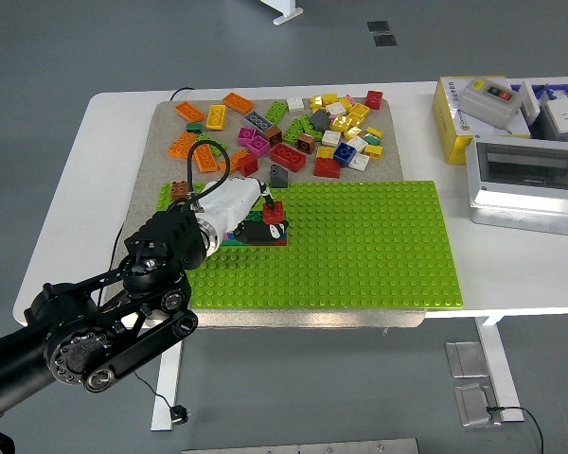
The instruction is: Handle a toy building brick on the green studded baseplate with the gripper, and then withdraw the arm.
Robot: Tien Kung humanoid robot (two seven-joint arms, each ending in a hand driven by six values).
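Observation:
The green studded baseplate (360, 246) lies across the table's middle. At its left end a small red brick (274, 210) sits on a low row of coloured bricks (263, 240). My left hand (256, 213), white with black fingers, comes in from the lower left and is curled around that red brick, with dark fingertips (273, 228) just below it. The bricks under the palm are mostly hidden. The right arm is out of the picture.
A pile of loose coloured bricks (303, 128) lies on the grey mat behind the baseplate. A brown brick (178, 189) sits by my wrist. Yellow and grey boxes (511, 142) stand at the table's right end.

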